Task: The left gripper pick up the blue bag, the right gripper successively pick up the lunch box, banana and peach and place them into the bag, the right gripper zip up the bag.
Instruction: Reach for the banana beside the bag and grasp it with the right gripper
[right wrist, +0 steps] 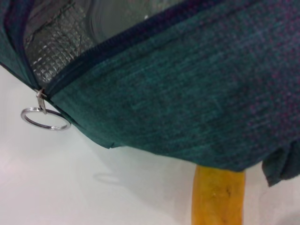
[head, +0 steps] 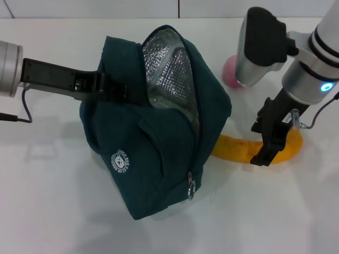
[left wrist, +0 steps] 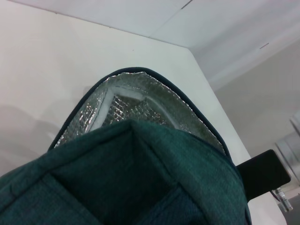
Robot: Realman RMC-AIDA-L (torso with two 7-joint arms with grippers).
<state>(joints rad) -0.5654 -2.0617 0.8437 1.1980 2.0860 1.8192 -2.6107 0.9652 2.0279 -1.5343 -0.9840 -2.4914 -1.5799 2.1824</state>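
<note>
The right gripper (head: 266, 150) sits low over the banana (head: 241, 149), fingers straddling the right part of the fruit, grip not confirmed; cannot tell whether it is clamped. The banana lies on the white worktop (head: 53, 201) just right of the blue bag (head: 159, 153), its left end tucked under the bag's edge. The left gripper (head: 108, 87) is closed on the bag's upper left side, holding it tilted with the mouth open and foil lining showing. The peach (head: 230, 71) rests on the worktop behind the right arm, not packed. The lunch box is not on the worktop; the right wrist view shows a clear, rounded shape inside the bag mouth (right wrist: 126, 18), likely the box, so step one looks done. Left to do: banana, peach, zipping. The right wrist view also gives the zip ring pull (right wrist: 45, 118) hanging at the low end of the open zip and the banana end (right wrist: 218, 197) poking from under the fabric. The left wrist view shows only the open lining (left wrist: 140, 108), no fruit.
</note>
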